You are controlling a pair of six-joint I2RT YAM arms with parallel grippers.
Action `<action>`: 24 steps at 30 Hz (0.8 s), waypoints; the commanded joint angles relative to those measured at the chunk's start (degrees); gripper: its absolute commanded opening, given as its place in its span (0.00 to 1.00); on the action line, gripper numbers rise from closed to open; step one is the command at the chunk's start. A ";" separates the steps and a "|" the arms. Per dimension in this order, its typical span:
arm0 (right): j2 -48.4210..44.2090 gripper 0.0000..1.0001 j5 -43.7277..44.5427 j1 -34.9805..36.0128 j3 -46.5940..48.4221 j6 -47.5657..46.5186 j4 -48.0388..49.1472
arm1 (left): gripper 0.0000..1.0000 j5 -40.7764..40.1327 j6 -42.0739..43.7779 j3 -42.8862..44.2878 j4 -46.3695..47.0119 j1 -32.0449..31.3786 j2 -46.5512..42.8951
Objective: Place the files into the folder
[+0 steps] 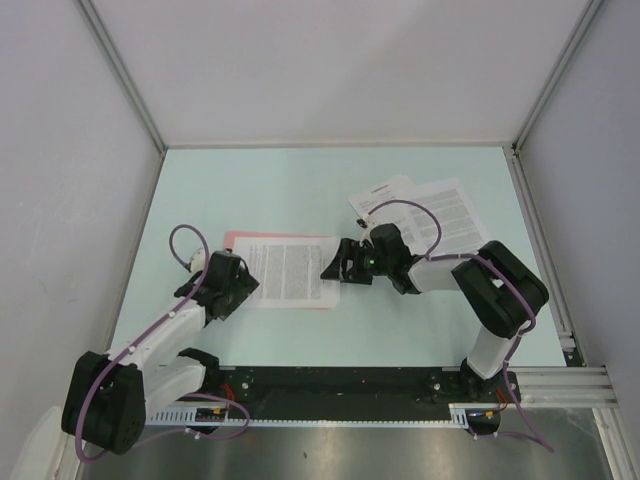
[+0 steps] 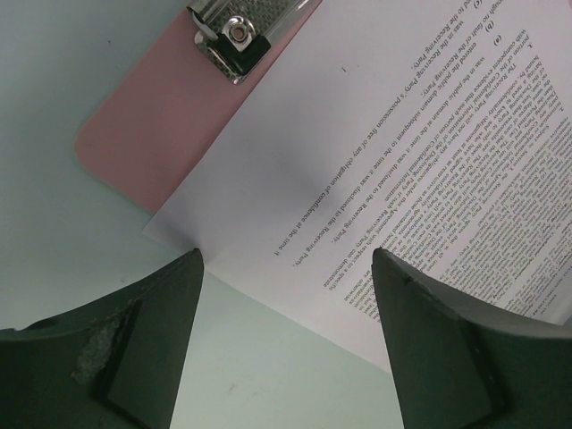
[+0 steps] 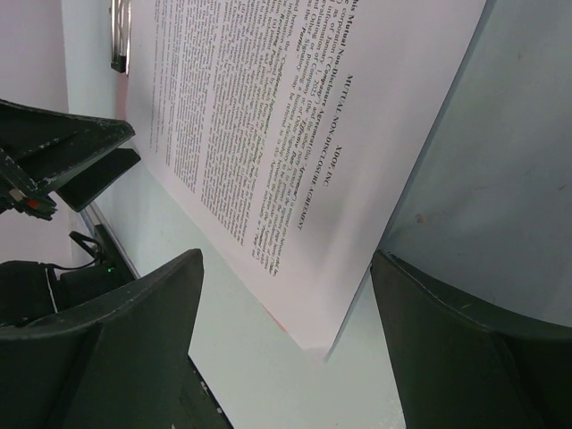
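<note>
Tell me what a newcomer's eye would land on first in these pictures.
A white printed sheet lies on the pink folder, left of centre on the pale table. The open left end effector sits at the sheet's left edge and the open right end effector at its right edge. The loose sheets lie fanned farther back on the right.

We log one sheet (image 1: 290,272) lying on the folder (image 1: 232,240), left of the table's (image 1: 300,180) centre, one corner past the folder's edge. Clip (image 2: 234,34) at the folder's left end. Left gripper (image 1: 243,283) over that end, right gripper (image 1: 335,268) at the sheet's right edge. More sheets (image 1: 425,212) overlap behind and to the right.
</note>
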 commanded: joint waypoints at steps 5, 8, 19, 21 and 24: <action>-0.69 0.78 -3.04 -0.78 -2.47 3.46 -0.68 | 0.82 0.70 0.77 -1.42 1.13 0.26 -0.67; -1.65 0.75 -2.86 -0.95 -2.47 3.90 -0.86 | 0.82 0.87 0.68 -1.51 1.22 0.26 -0.93; -2.18 0.59 -3.22 -0.95 -3.43 5.75 1.60 | 0.82 1.05 0.77 -1.68 1.22 0.26 -1.20; -3.15 0.58 -2.95 -1.04 -3.87 6.10 2.04 | 0.82 1.05 0.77 -1.77 1.22 0.26 -1.29; -3.76 0.57 -3.56 -1.39 -4.14 6.53 3.53 | 0.82 1.05 0.85 -1.77 1.22 0.26 -1.37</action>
